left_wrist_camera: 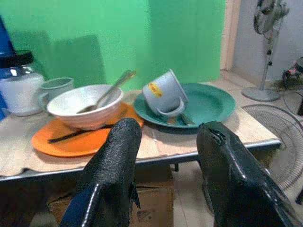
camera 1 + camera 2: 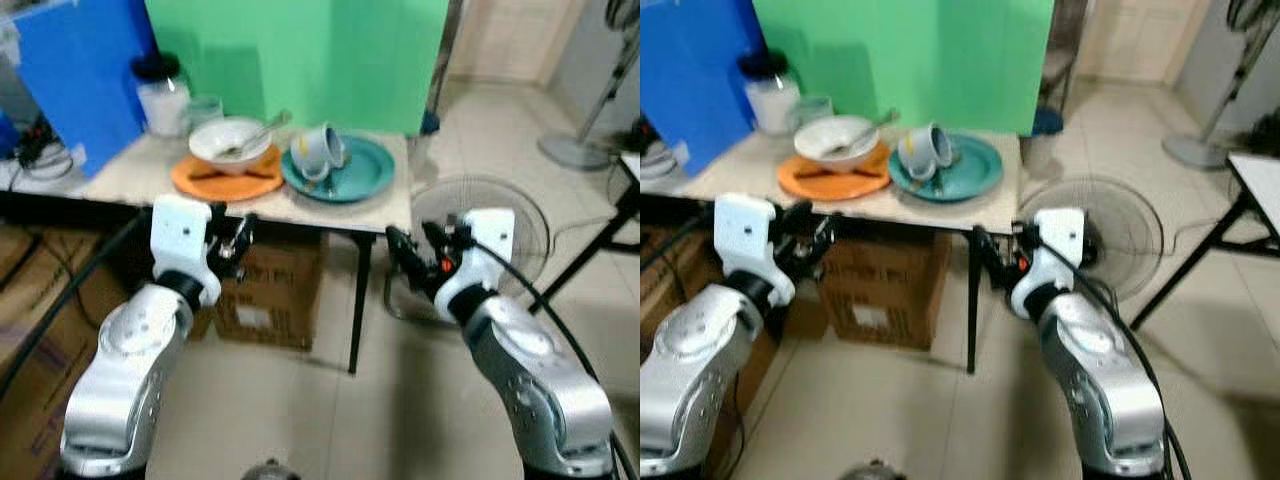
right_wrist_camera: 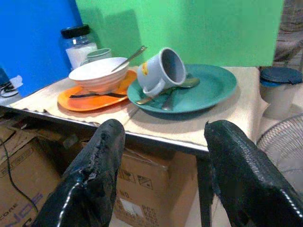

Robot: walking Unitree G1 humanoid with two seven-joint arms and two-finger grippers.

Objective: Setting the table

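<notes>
A small table (image 2: 370,205) ahead carries an orange plate (image 2: 228,178) with a white bowl (image 2: 228,140) and a spoon (image 2: 262,131) in it. Beside it, a teal plate (image 2: 352,172) holds a grey-blue mug (image 2: 320,152) lying on its side, with cutlery (image 3: 165,97) under it. My left gripper (image 2: 236,240) is open, short of the table's front edge before the orange plate. My right gripper (image 2: 415,252) is open too, above table height near the table's right front corner. Nothing is held.
A glass jar with a black lid (image 2: 163,95) and a small cup (image 2: 205,108) stand at the table's back left, before blue and green boards. Cardboard boxes (image 2: 265,295) sit under the table. A floor fan (image 2: 480,215) lies right of it; a black-legged stand (image 2: 625,200) is further right.
</notes>
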